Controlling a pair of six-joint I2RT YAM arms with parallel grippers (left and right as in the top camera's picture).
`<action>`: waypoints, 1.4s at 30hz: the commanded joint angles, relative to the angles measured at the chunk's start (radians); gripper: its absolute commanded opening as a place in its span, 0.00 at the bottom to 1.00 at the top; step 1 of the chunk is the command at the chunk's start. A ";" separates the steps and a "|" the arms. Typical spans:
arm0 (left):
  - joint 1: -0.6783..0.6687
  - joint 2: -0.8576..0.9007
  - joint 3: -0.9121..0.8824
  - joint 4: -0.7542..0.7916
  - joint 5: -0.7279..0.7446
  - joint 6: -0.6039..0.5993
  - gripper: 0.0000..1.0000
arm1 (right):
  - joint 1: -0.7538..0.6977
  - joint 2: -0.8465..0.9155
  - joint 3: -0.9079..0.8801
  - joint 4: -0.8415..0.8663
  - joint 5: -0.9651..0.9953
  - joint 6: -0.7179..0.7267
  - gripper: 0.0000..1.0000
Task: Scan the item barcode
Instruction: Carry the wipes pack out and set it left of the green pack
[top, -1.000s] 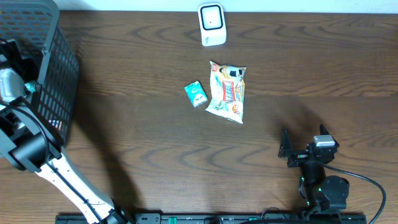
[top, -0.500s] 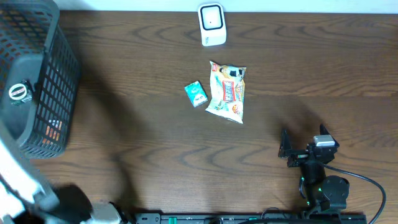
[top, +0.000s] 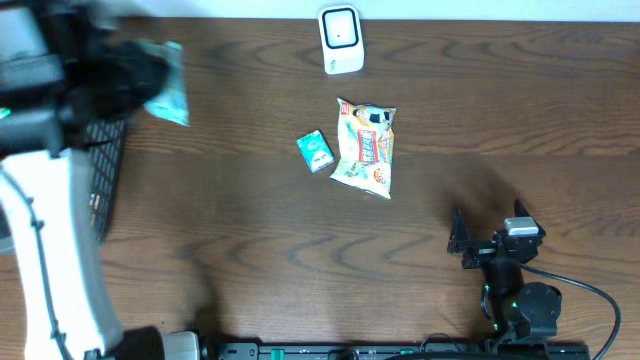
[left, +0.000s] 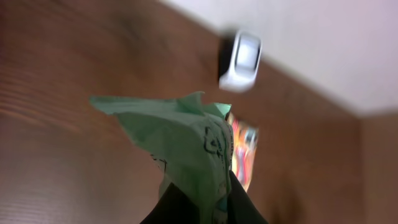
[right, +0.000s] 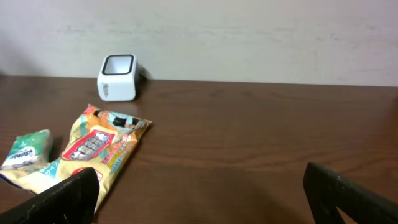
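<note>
Snack bag (top: 366, 147) lies before scanner (top: 341, 39), right of pack (top: 315, 152).

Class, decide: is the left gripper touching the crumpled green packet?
Touching. The left wrist view shows the green packet with its lower end pinched between the dark fingers of the left gripper.

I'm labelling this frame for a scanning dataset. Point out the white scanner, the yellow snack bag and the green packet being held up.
white scanner (top: 340, 34), overhead view, on its top face.
yellow snack bag (top: 366, 148), overhead view, middle of its printed face.
green packet (left: 186, 140), left wrist view, its crumpled middle.
</note>
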 joint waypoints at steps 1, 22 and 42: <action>-0.142 0.098 -0.003 -0.016 -0.121 0.070 0.07 | -0.008 -0.005 -0.001 -0.004 0.003 -0.011 0.99; -0.399 0.637 -0.003 0.041 -0.237 0.036 0.27 | -0.008 -0.005 -0.001 -0.004 0.003 -0.011 0.99; -0.131 0.443 0.355 0.060 -0.128 0.048 0.56 | -0.008 -0.005 -0.001 -0.004 0.003 -0.011 0.99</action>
